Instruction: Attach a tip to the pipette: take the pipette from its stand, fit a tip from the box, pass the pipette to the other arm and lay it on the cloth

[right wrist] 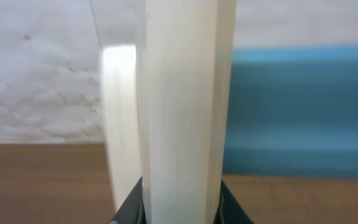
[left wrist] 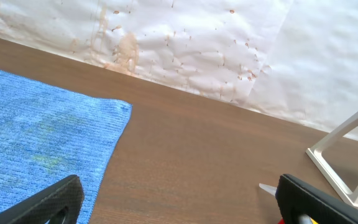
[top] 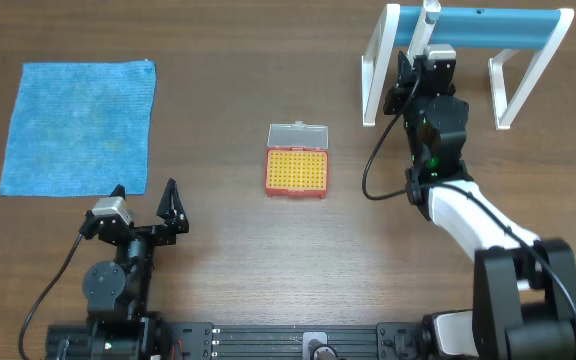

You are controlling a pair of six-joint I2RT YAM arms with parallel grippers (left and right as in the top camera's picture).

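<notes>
The right jaws are closed against the two sides of the pipette [right wrist: 182,93], a pale upright body that takes all the space between them. The pipette is not yet taken out. It is at its stand [top: 478,28], at the end of the blue bar that is nearer to the tip box [top: 296,160]. The stand has white legs and a blue bar across the top. It is placed to the right of the tip box and farther from the arms' bases than the box. In the right wrist view one white leg of the stand shows just behind the pipette.

The left jaws are wide open and hold nothing. They are to the left of the tip box and nearer to the arms' bases than the box, over bare worktop [top: 268,260].

The tip box sits on the worktop with its clear lid folded back on the side away from the arms' bases. The tips show in an orange block inside. The blue cloth [top: 78,130] lies flat, well apart from the tip box on its left. It reaches a little farther from the bases than the box does. A white sheet [left wrist: 197,43] with small marks covers the wall behind the worktop.
</notes>
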